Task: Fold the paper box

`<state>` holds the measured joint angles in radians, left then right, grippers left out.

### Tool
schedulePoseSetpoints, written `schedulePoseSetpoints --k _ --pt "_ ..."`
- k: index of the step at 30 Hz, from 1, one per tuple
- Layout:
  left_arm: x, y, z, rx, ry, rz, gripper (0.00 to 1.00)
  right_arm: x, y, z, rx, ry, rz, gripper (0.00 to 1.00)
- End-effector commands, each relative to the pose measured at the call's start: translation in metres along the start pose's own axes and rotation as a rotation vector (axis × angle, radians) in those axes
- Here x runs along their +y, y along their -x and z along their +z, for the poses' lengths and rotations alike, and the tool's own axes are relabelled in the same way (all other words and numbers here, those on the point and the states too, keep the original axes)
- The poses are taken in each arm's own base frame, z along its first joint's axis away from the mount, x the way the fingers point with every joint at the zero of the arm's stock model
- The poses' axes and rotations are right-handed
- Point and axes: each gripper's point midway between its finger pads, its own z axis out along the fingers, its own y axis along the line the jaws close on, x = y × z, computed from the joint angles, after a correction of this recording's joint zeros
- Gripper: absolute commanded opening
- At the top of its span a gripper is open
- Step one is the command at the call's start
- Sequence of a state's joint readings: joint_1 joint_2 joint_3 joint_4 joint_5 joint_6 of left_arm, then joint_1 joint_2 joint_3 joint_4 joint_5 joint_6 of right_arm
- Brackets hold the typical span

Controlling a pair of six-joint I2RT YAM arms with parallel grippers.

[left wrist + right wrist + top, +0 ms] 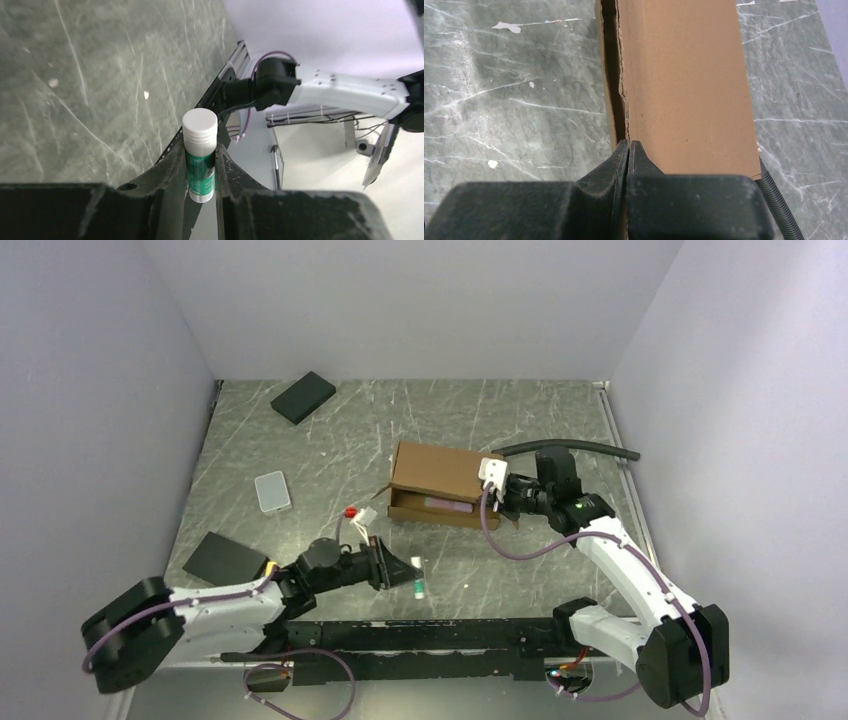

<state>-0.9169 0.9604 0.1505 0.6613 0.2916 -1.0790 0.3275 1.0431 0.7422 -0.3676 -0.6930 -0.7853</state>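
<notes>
1. Paper box (437,472) on table (330,455), right of ctr, partly folded, near side open.
2. R gripper (497,483) at box's right end, jaws pressed together, tips touching cardboard edge.
3. L gripper (400,572) near front edge, well apart from box, jaws narrow, clamping glue stick (201,167).
4. Black pad (303,397) far back-left.

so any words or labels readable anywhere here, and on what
No text can be read.
glue stick: green label with pale print, too blurred to read.
paper box: plain brown, no print visible.
far black pad: no marking visible.
</notes>
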Motion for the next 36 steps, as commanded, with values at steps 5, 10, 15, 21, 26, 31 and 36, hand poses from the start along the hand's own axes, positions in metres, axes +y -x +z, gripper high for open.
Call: schedulePoseSetpoints --k 5,10,15,21,26,31,36 --pt "-0.019 0.018 0.043 -0.212 -0.02 -0.056 0.0 0.004 0.011 -0.003 -0.058 0.025 -0.007 0.0" --pt "-0.011 0.033 0.055 -0.316 0.006 -0.171 0.0 0.005 0.009 -0.003 -0.056 0.025 -0.009 0.0" --pt "0.001 0.046 0.057 -0.404 0.069 -0.237 0.0 0.008 0.005 0.0 -0.051 0.042 -0.003 0.0" --pt "0.022 0.061 0.055 -0.516 0.188 -0.394 0.0 0.009 0.003 0.002 -0.045 0.049 0.002 0.0" --pt "0.026 0.078 0.05 -0.616 0.225 -0.464 0.02 0.009 0.001 0.003 -0.04 0.051 0.008 0.0" --pt "0.03 0.087 0.051 -0.659 0.315 -0.483 0.05 0.009 0.001 0.004 -0.04 0.054 0.008 0.0" --pt "0.042 0.095 0.048 -0.735 0.381 -0.538 0.03 0.009 0.001 0.003 -0.042 0.053 0.006 0.0"
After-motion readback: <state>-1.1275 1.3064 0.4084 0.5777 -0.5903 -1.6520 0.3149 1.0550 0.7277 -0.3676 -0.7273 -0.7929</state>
